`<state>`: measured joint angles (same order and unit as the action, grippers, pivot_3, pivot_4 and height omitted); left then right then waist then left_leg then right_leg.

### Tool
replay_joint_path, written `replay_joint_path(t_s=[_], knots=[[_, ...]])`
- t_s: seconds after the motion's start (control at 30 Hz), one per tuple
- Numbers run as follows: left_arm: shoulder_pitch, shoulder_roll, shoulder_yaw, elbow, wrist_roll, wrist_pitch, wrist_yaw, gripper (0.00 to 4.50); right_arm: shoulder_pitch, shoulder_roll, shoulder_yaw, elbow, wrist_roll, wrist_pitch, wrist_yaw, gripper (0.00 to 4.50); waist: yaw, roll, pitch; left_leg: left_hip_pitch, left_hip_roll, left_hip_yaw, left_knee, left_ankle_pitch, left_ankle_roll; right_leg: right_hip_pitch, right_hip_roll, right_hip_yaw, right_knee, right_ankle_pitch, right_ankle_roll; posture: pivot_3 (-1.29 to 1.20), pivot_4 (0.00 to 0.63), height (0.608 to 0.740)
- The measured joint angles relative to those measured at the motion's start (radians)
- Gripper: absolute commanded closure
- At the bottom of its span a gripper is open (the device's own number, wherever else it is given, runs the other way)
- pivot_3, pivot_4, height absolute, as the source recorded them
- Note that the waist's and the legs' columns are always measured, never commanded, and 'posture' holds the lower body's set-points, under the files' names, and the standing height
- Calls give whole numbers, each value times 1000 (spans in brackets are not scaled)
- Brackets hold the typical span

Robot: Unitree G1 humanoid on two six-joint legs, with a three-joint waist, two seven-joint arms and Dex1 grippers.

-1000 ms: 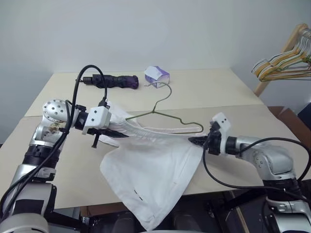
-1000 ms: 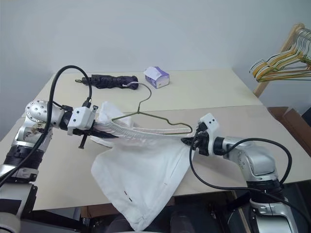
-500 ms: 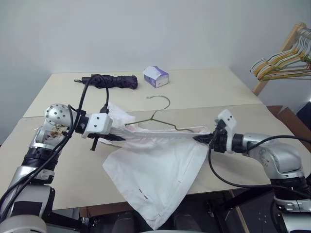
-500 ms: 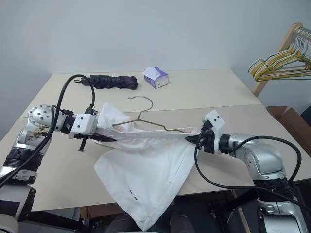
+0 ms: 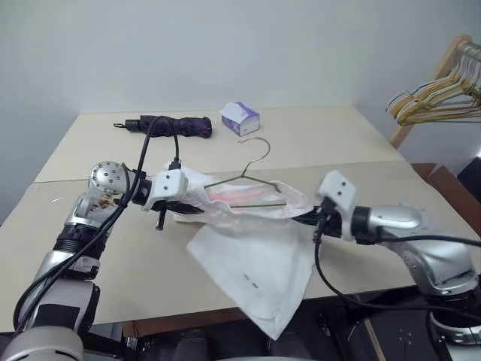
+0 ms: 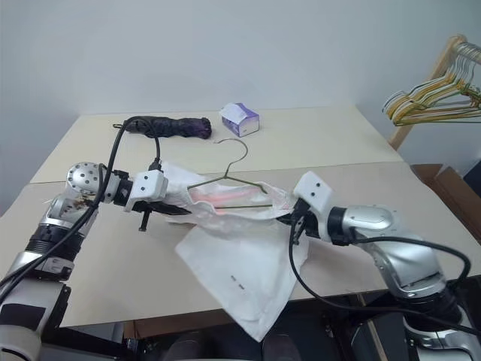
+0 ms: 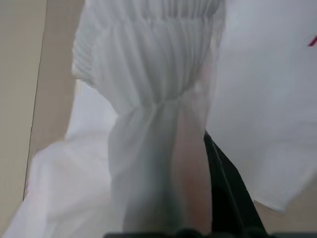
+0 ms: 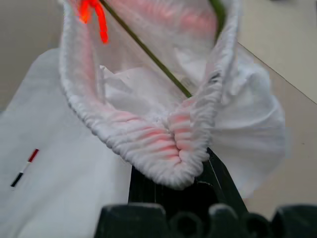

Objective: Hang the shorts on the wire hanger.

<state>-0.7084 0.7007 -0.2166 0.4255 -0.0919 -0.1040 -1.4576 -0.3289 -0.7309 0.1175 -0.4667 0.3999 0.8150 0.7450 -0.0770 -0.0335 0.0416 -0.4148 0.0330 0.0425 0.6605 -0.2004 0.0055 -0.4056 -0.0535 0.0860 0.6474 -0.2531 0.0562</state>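
Both arms are shiny silver metal with black rings at the joints. Each wrist wears a small white box. The left hand (image 5: pixel 183 208) and right hand (image 5: pixel 304 219) have black fingers. Thick black cables loop beside each arm.

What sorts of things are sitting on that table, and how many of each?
Shorts: 1
Wire hanger: 1
Folded umbrella: 1
Small box: 1
Total: 4

No text, brand, number or sign can be read anywhere. The small purple-and-white box (image 5: pixel 241 118) on the counter (image 5: pixel 323 143) carries printing too small to make out.
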Motion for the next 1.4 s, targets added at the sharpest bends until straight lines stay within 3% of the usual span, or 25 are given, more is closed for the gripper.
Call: replay_joint_path(t_s=[0.23, 0.37, 0.43, 0.63, 0.87, 1.03, 1.13, 1.4], knots=[[0, 0, 7, -42, -23, 64, 14, 4483, 2, 5, 69, 2, -80, -20, -29, 1979, 6, 0, 0, 0, -1, 0, 0, 0, 0, 0, -1, 0, 0, 0, 0, -63, 0, 740], [0, 6, 28, -60, -41, 78, 13, 4483, 18, -73, 35, 2, -64, -50, 46, 460, 11, 0, 0, 0, -1, 0, 0, 0, 0, 0, -1, 0, 0, 0, 0, -62, 0, 740], [0, 9, 36, -60, -50, 82, 11, 4483, 23, -107, 4, 8, -51, -69, 90, 59, 10, 0, 0, 0, -1, 0, 0, 0, 0, 0, -1, 0, 0, 0, 0, -61, 0, 740], [-22, 20, 39, -57, -55, 66, -31, 4483, -101, -209, -131, 136, 0, -161, 239, 59, 4, 0, 0, 1, 0, 0, 0, 0, 0, 1, 0, 0, 0, 0, 0, -69, 0, 740], [-40, 0, 38, -49, -58, 46, -60, 4483, -381, -165, 47, 335, -110, -253, 338, 59, -16, 1, 0, 0, 0, 0, 0, 0, 0, 0, 0, 0, 0, 1, -3, -89, 0, 740], [-45, -18, 34, -45, -59, 42, -76, 4483, -469, -121, 211, 477, -224, -336, 446, 59, -21, 1, 0, -1, -1, 0, 0, 0, 0, -1, -1, 0, 0, 2, -4, -81, 0, 740], [-53, -22, 33, -37, -58, 39, -84, 4483, -508, -98, 267, 528, -275, -363, 491, 642, -22, 1, 0, -1, -1, 0, 0, 0, 0, -1, -1, 0, 1, 3, -5, -76, 0, 740], [-67, -24, 33, -35, -56, 34, -90, 4483, -564, -54, 284, 599, -324, -407, 571, 3436, -23, 1, 0, 0, -1, 0, 0, 0, 0, -1, -1, 0, 1, 3, -5, -76, 0, 740]])
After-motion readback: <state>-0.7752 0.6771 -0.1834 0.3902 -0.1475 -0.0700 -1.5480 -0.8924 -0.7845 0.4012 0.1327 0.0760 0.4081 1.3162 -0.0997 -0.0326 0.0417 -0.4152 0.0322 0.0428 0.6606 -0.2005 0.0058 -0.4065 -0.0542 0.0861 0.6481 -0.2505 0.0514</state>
